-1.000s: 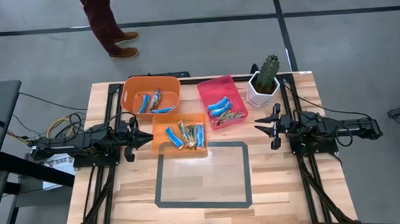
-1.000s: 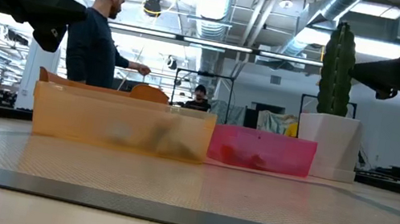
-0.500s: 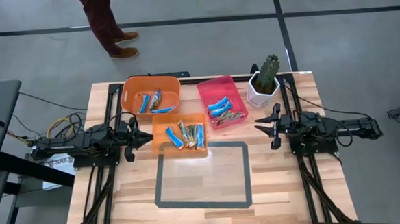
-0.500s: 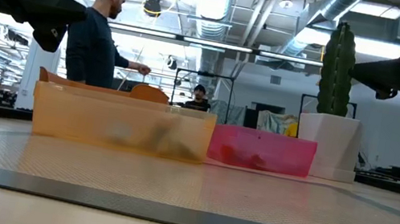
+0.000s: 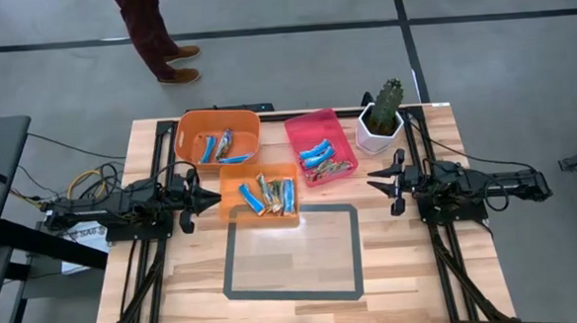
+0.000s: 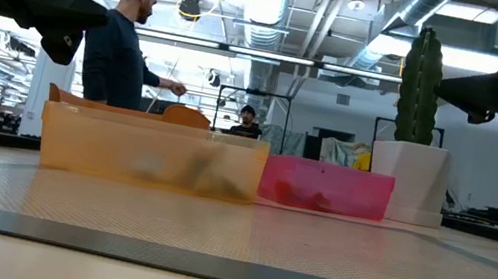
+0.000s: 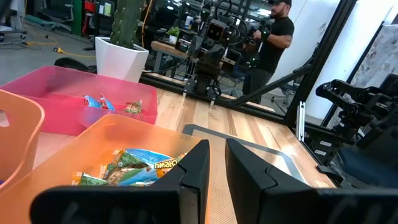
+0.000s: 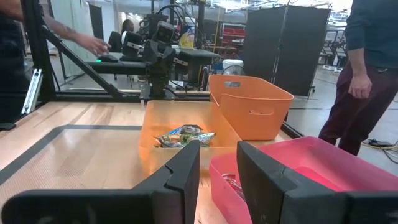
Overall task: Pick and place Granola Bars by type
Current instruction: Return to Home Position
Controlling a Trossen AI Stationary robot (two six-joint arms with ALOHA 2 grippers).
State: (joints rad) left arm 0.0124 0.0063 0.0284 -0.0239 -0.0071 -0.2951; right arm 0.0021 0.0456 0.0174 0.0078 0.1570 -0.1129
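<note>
Granola bars lie in three containers. Several blue and multicoloured ones (image 5: 267,194) fill a shallow orange tray (image 5: 234,212). A few (image 5: 218,145) lie in the deeper orange bin (image 5: 190,135), and blue ones (image 5: 318,156) lie in the pink bin (image 5: 304,126). My left gripper (image 5: 214,197) (image 7: 217,146) hangs level just left of the tray, shut to a thin slit and holding nothing. My right gripper (image 5: 373,185) (image 8: 217,149) hangs level to the right of the pink bin. It is open by a small gap and holds nothing.
A cactus in a white pot (image 5: 380,117) stands at the far right, behind my right gripper. A grey-taped rectangle (image 5: 291,252) marks the middle of the table nearer the front. A person (image 5: 158,40) stands beyond the far edge.
</note>
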